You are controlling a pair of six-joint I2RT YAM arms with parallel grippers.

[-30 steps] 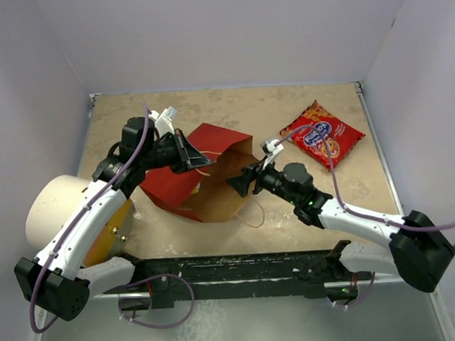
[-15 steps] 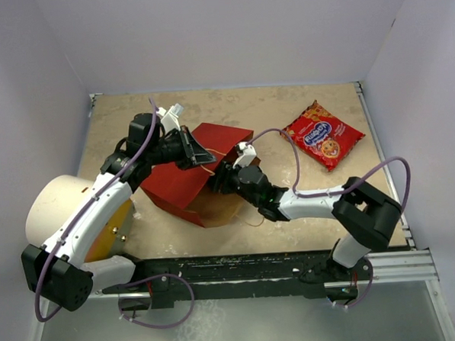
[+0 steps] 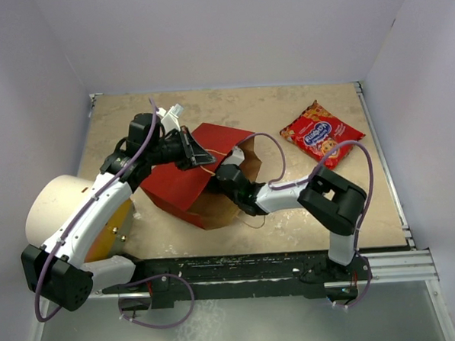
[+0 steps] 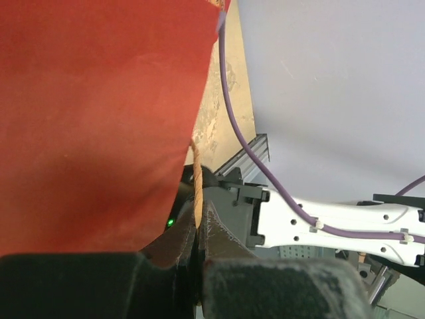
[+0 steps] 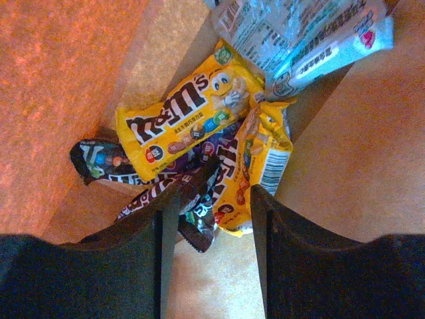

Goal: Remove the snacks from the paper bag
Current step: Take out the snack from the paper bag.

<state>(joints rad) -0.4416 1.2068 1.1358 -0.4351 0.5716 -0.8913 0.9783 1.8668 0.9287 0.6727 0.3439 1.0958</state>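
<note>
The top camera looks down from high behind the near edge, over the whole table (image 3: 285, 110). All three views share the paper bag (image 3: 175, 185): the left wrist camera hugs its red side, and the right wrist camera looks inside it, close to the packets (image 5: 189, 113).

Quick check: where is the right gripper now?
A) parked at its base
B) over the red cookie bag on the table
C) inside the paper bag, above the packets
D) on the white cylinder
C: the right wrist view shows the right gripper open just over the packets, with the walls of the bag on both sides.
</note>
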